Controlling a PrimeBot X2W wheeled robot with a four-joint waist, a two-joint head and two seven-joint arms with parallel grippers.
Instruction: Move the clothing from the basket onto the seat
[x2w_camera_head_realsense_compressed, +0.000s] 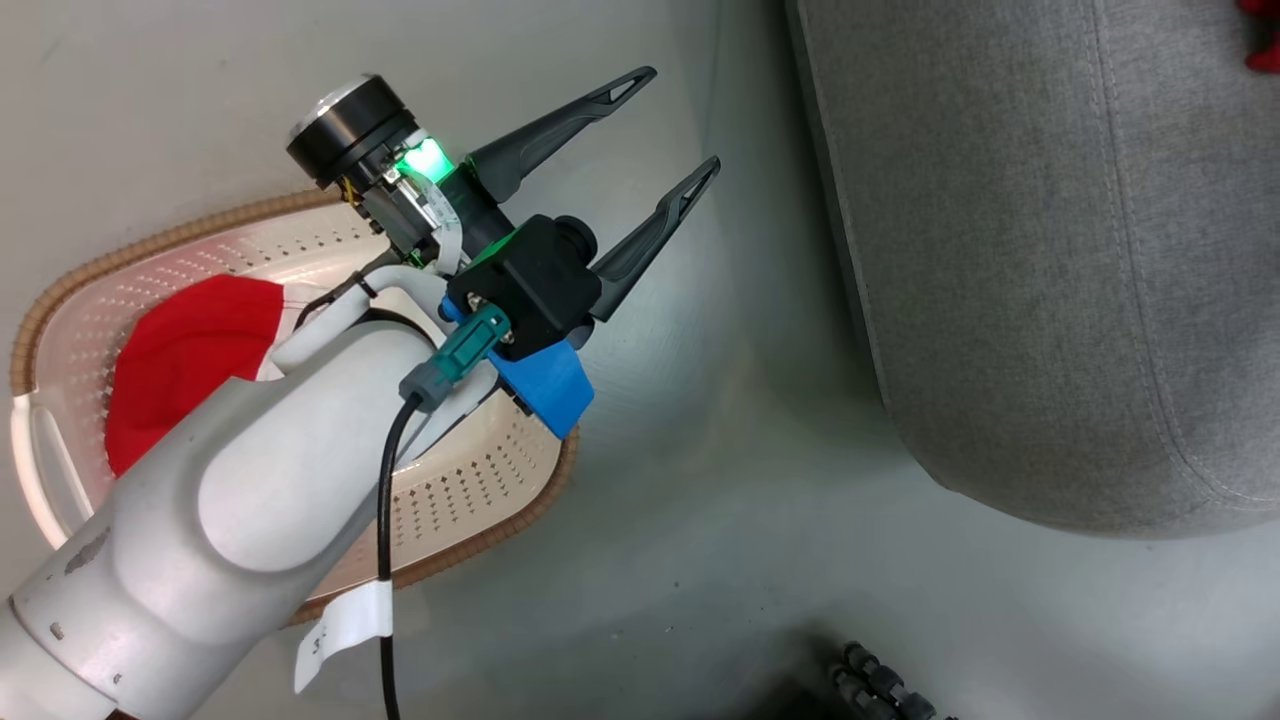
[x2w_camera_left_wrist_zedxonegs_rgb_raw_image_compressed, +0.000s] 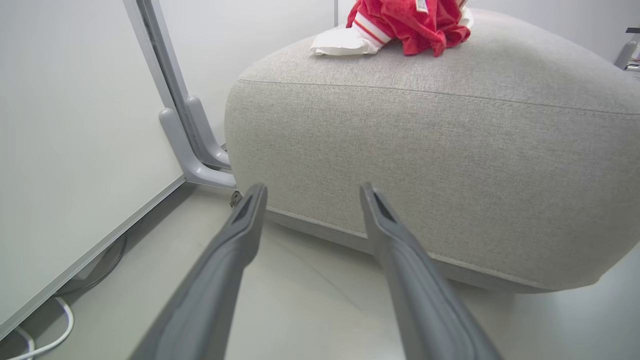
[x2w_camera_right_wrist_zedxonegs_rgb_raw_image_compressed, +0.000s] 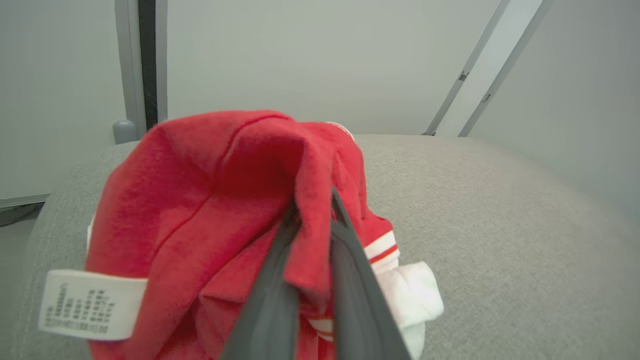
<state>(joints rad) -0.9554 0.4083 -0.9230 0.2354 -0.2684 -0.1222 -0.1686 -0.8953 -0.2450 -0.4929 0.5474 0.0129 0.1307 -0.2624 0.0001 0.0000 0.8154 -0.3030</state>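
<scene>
My left gripper (x2w_camera_head_realsense_compressed: 682, 122) (x2w_camera_left_wrist_zedxonegs_rgb_raw_image_compressed: 312, 192) hangs open and empty over the floor between the basket (x2w_camera_head_realsense_compressed: 150, 250) and the grey seat (x2w_camera_head_realsense_compressed: 1050, 250), fingers pointing toward the seat (x2w_camera_left_wrist_zedxonegs_rgb_raw_image_compressed: 425, 150). One red garment (x2w_camera_head_realsense_compressed: 185, 355) lies in the cream basket, partly hidden by my left forearm. In the right wrist view, my right gripper (x2w_camera_right_wrist_zedxonegs_rgb_raw_image_compressed: 315, 202) is shut on a fold of red clothing (x2w_camera_right_wrist_zedxonegs_rgb_raw_image_compressed: 200, 200) with a white tag, resting on the seat (x2w_camera_right_wrist_zedxonegs_rgb_raw_image_compressed: 500, 210). The left wrist view shows that red and white pile (x2w_camera_left_wrist_zedxonegs_rgb_raw_image_compressed: 405, 20) on top of the seat.
A grey metal post with a curved foot (x2w_camera_left_wrist_zedxonegs_rgb_raw_image_compressed: 192, 135) stands by a white wall panel left of the seat. White cable (x2w_camera_left_wrist_zedxonegs_rgb_raw_image_compressed: 55, 330) lies on the floor under the panel. Dark ribbed parts (x2w_camera_head_realsense_compressed: 880, 685) sit at the head view's bottom edge.
</scene>
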